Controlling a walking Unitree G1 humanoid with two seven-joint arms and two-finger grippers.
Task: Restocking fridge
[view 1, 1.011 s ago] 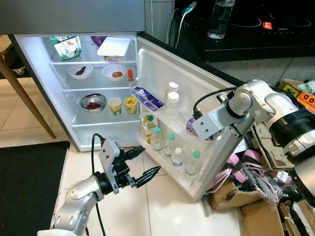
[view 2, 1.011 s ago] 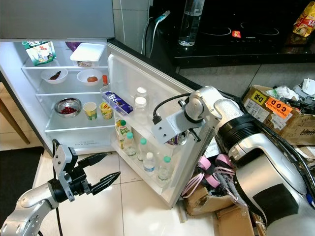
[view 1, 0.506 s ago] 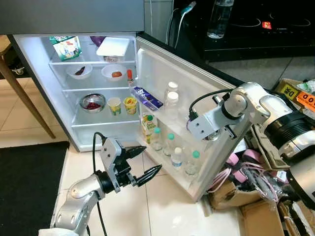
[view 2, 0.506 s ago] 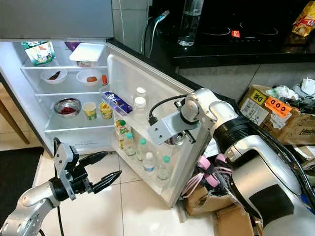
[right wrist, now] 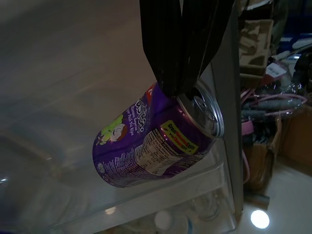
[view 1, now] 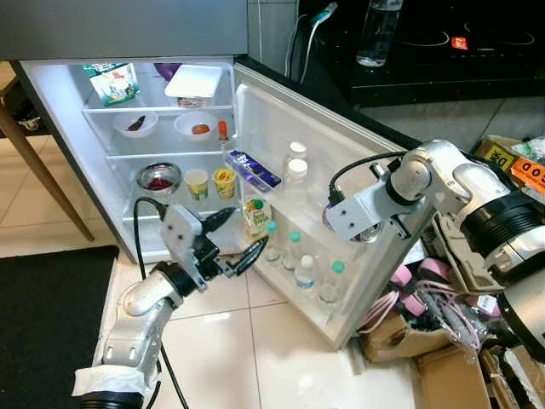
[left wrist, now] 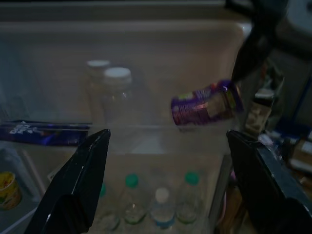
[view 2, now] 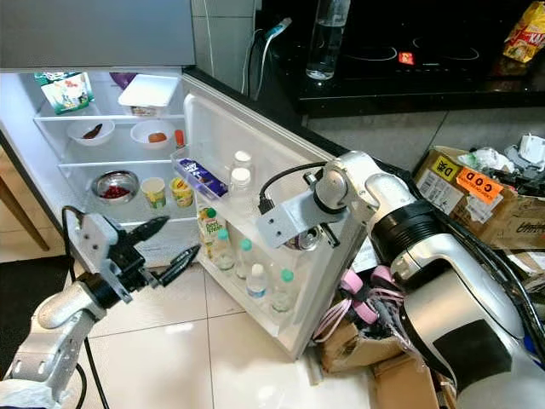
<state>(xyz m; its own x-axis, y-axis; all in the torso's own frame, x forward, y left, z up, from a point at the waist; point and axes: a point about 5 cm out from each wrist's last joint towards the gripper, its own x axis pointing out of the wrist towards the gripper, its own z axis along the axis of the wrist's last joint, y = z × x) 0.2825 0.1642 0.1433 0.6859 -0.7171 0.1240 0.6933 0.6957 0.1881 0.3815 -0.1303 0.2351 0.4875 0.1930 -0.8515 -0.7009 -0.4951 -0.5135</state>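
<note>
A purple drink can (right wrist: 156,141) hangs tilted inside the open fridge door (view 1: 281,119), just above its clear middle rail. My right gripper (right wrist: 178,90) is shut on the can's top rim. From the left wrist view the can (left wrist: 204,105) lies almost on its side beside two white-lidded jars (view 1: 296,164). My left gripper (view 1: 243,234) is open and holds nothing. It hovers low in front of the door's bottom shelf, near the juice carton (view 1: 255,217) and the small water bottles (view 1: 300,264).
The fridge shelves (view 1: 162,153) hold bowls, cups, a carton and a white box. Cardboard boxes (view 2: 477,183) and pink cables (view 1: 417,290) crowd the floor on the right. A black mat (view 1: 43,324) lies on the left, and a dark counter (view 1: 443,60) rises behind the door.
My left arm has risen and swung toward the fridge door, gripper still open. The right gripper keeps the can at nearly the same spot in the door.
</note>
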